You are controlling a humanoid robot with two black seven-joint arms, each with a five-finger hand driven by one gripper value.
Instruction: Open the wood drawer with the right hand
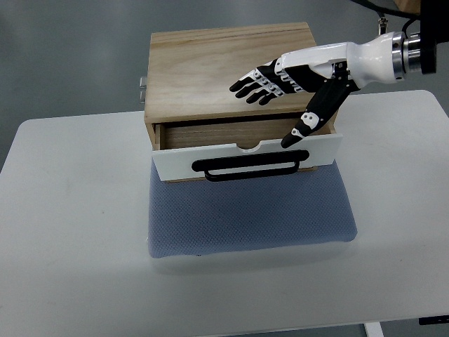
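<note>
the wood drawer (247,157) already sits partly out of its box (231,70) on the blue mat (252,217), so the right hand (298,81), fingers spread and gripping nothing, should probably move away and leave the drawer open.

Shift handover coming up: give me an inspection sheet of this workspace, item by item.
Surface: white rectangular table, blue-grey mesh mat under the box.
Job's things: light wooden drawer box; its white-fronted drawer with black bar handle is pulled partly out.
Clutter: nothing seen.
Hands: right hand, white and black, hangs over the box top, fingers spread, thumb pointing down at the drawer front's upper edge; contact unclear. Left hand not in view.
Cables: dark cable at the top edge.
Surroundings: grey floor.
</note>
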